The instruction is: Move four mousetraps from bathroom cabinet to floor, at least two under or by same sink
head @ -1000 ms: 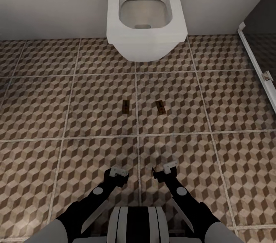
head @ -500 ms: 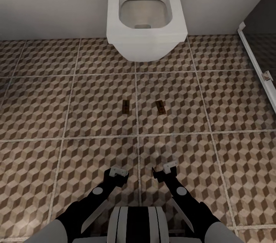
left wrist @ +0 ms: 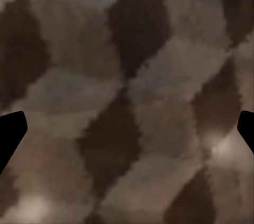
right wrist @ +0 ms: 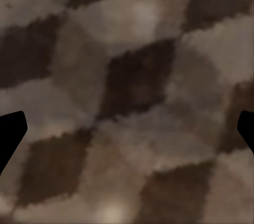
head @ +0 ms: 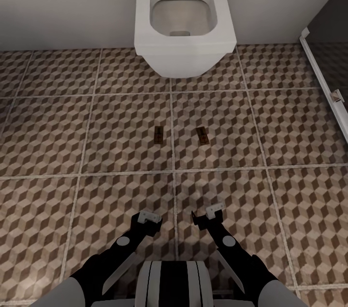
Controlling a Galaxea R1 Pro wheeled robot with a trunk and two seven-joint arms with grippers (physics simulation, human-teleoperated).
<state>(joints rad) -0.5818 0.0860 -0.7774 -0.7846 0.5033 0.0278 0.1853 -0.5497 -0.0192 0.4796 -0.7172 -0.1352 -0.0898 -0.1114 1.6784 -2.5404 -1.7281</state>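
Observation:
Two mousetraps lie flat on the cube-patterned bathroom floor (head: 121,128) in front of the toilet: one mousetrap (head: 157,135) on the left, the other mousetrap (head: 203,135) a short way to its right. My left gripper (head: 147,221) and right gripper (head: 207,217) hang low near my trunk, well short of the traps, both open and empty. In the wrist views the dark fingertips (left wrist: 10,131) (right wrist: 10,128) stand wide apart over blurred floor tile. The cabinet and the bathroom sink are out of view.
A white toilet (head: 183,21) stands against the far wall, straight ahead. At the right runs the shower stall's white rail (head: 321,80) with an upright dark glass panel on it. Tiled floor stretches left and right of the traps.

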